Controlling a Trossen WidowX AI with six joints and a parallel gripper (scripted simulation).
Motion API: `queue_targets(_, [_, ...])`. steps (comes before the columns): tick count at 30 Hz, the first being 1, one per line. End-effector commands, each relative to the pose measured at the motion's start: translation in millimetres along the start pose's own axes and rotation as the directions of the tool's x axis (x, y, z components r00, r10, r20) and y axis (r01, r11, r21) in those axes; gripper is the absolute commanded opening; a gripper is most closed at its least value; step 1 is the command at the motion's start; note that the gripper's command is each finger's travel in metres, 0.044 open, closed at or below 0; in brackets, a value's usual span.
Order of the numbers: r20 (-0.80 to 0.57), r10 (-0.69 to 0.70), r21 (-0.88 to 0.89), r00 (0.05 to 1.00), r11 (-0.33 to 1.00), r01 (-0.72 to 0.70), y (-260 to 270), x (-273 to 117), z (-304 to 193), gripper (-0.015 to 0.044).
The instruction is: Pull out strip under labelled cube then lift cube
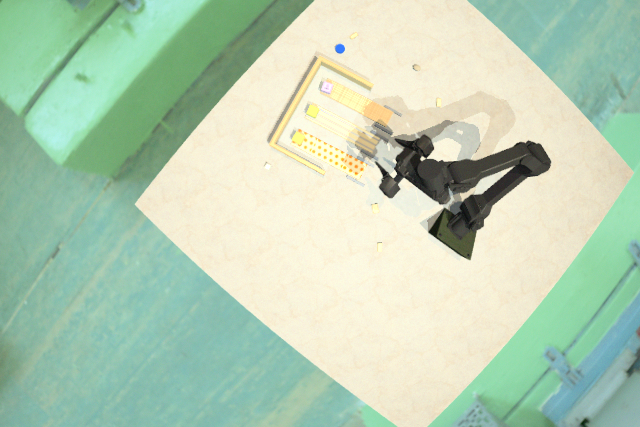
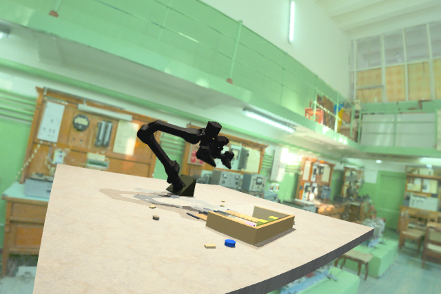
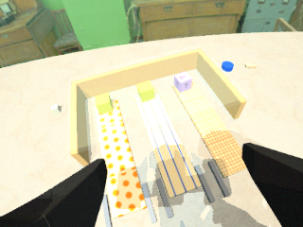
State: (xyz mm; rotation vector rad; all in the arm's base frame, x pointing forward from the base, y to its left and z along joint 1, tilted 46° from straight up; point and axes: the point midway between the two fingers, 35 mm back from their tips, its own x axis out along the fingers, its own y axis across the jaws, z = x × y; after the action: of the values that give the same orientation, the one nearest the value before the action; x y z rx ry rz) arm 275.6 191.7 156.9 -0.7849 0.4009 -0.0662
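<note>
The labelled cube (image 1: 326, 86) (image 3: 183, 82), purple with dark letters, sits at the far end of an orange-and-yellow grid strip (image 1: 346, 94) (image 3: 204, 111). A yellow-green cube (image 1: 312, 111) (image 3: 146, 92) sits at the far end of the middle, blue-lined strip (image 3: 158, 123). Another yellow-green cube (image 1: 298, 137) (image 3: 103, 104) sits at the far end of the orange-dotted strip (image 1: 330, 153) (image 3: 114, 142). My gripper (image 1: 387, 152) (image 2: 222, 167) (image 3: 174, 158) is open and empty, high above the table near the strips' near ends. Its shadow falls across them.
A low three-sided tan wall (image 1: 294, 102) (image 2: 231, 227) (image 3: 137, 71) surrounds the cubes, open toward the arm. Thin grey rails (image 3: 219, 178) flank the strips' near ends. A blue disc (image 1: 339, 48) (image 2: 229, 243) (image 3: 227, 66) lies outside the wall. A pebble (image 1: 416, 67) (image 2: 155, 217) and small pale blocks lie around.
</note>
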Motion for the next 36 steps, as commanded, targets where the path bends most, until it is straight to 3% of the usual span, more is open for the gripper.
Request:
queue_targets(1, [-0.002, -0.004, 0.000, 1.000, 1.000, 0.004, -0.2, 0.0, -0.9, 0.0400])
queue_targets(4, [-0.002, -0.004, 0.000, 1.000, 1.000, 0.004, -0.2, 0.0, -0.9, 0.0400])
queue_targets(9, [-0.074, -0.015, -0.035, 0.997, 0.999, 0.013, -6.4, 17.8, 5.3, 0.0269])
queue_targets(19, [-0.424, -0.036, -0.154, 0.905, 0.987, -0.033, -48.0, 92.2, 9.0, 0.0006])
queue_targets(31, [-0.797, -0.011, -0.148, 0.604, 0.973, -0.177, -116.7, 138.8, -29.0, 0.0000])
queue_targets(36, [-0.814, -0.008, -0.142, 0.581, 0.972, -0.185, -115.2, 142.2, -30.5, 0.0000])
